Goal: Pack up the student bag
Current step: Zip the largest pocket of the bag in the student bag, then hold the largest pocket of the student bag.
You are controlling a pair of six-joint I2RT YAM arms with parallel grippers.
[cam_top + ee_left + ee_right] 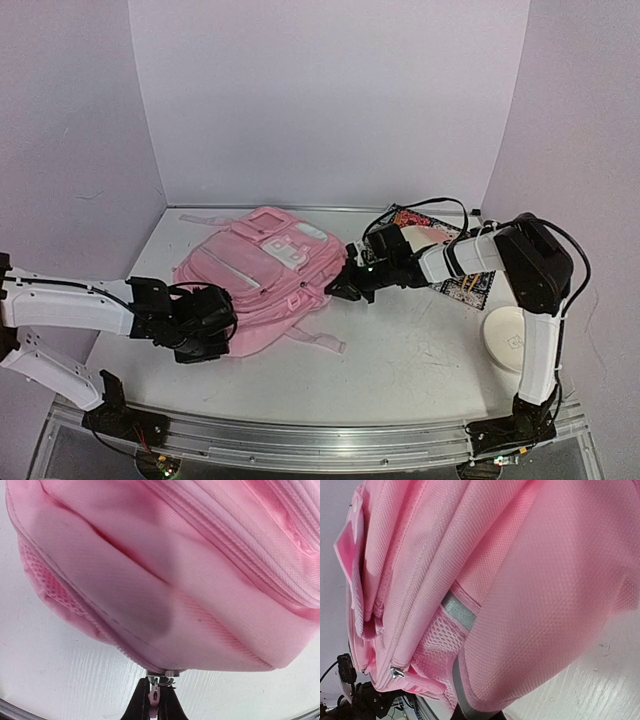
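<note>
The student bag (262,275) lies flat in the middle of the table, pale pink, with white patches on its front. My left gripper (218,335) is at the bag's near-left edge. In the left wrist view it (156,701) is shut on a pink zip pull (154,707) that hangs from a metal slider (165,673). My right gripper (345,287) is at the bag's right side. In the right wrist view it (476,716) sits at the bottom edge, shut on the bag's grey-trimmed side edge (461,697), below a mesh pocket (437,647). Its fingertips are mostly hidden by fabric.
A patterned mat (462,283) lies at the back right, partly under the right arm. A white round dish (508,335) sits near the right arm's upright link. A loose pink strap (318,340) trails from the bag toward the front.
</note>
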